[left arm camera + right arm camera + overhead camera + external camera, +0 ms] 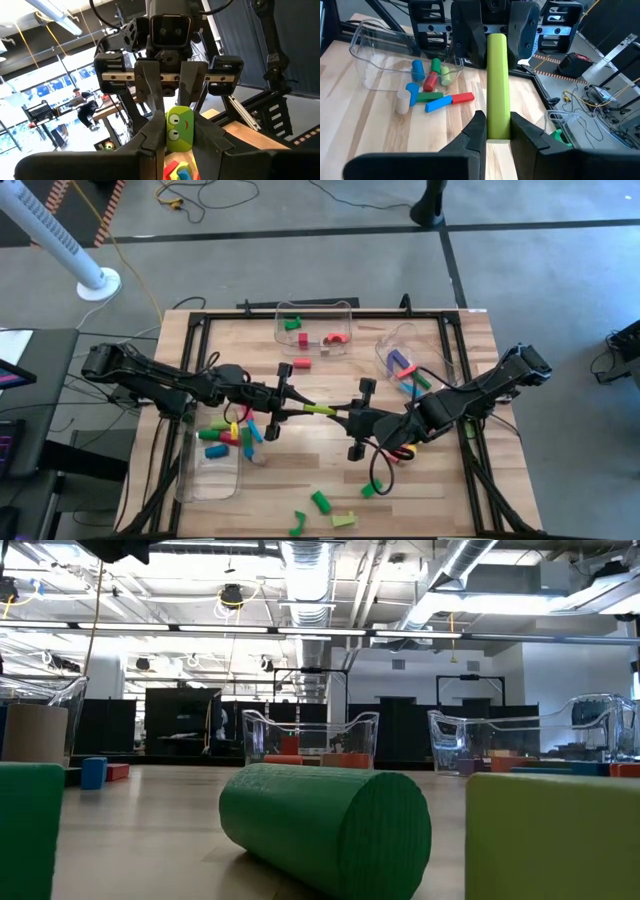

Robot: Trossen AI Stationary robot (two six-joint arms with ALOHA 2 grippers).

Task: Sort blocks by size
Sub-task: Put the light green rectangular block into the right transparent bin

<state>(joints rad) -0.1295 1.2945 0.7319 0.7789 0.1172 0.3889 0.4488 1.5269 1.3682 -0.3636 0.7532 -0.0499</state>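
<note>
Lime-green bar (pixel 320 409) clamped between both grippers' fingers (pixel 476 131)

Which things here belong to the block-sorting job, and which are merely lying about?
Belonging to the job:
- lime-green bar, gripped at either end by the left hand and the right hand
- loose green blocks
- blocks in the clear bins

Lying about:
- white fan stand
- cables on the floor
</note>
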